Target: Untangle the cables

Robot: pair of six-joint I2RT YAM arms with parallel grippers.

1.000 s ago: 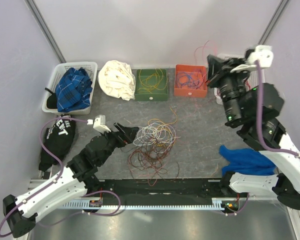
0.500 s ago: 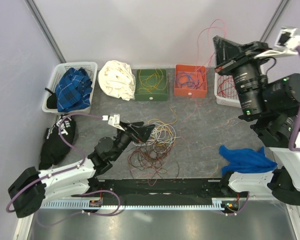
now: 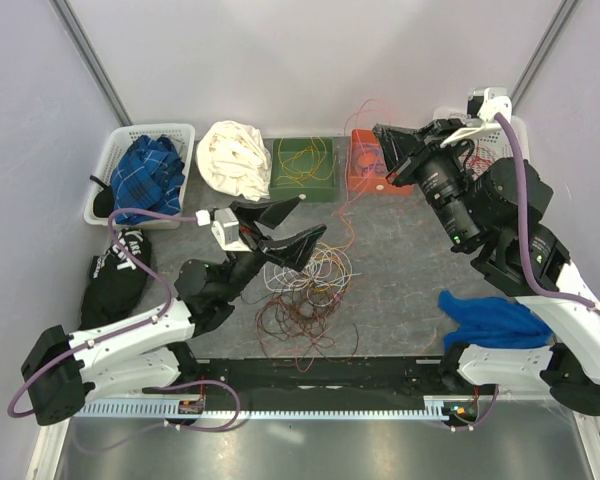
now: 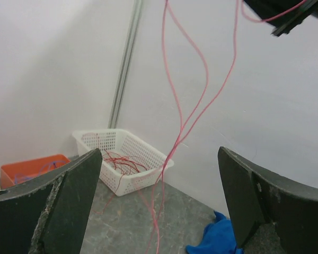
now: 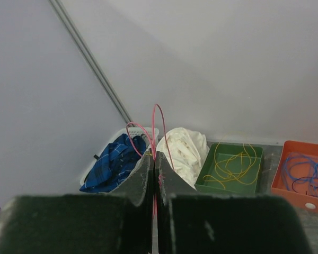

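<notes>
Grey table (image 3: 400, 275) — tangled cables (image 3: 305, 292) mid-surface

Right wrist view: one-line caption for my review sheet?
Right claw shut on a looping red cable; green bin of yellow cables and orange bin of blue cables behind.

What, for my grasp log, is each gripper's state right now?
Left gripper: jaws open, gripping nothing.
Right gripper: jaws shut on a red cable.

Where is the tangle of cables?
In the top view, the tangle of cables lies on the table, by the open left gripper, in front of the green tray.
</notes>
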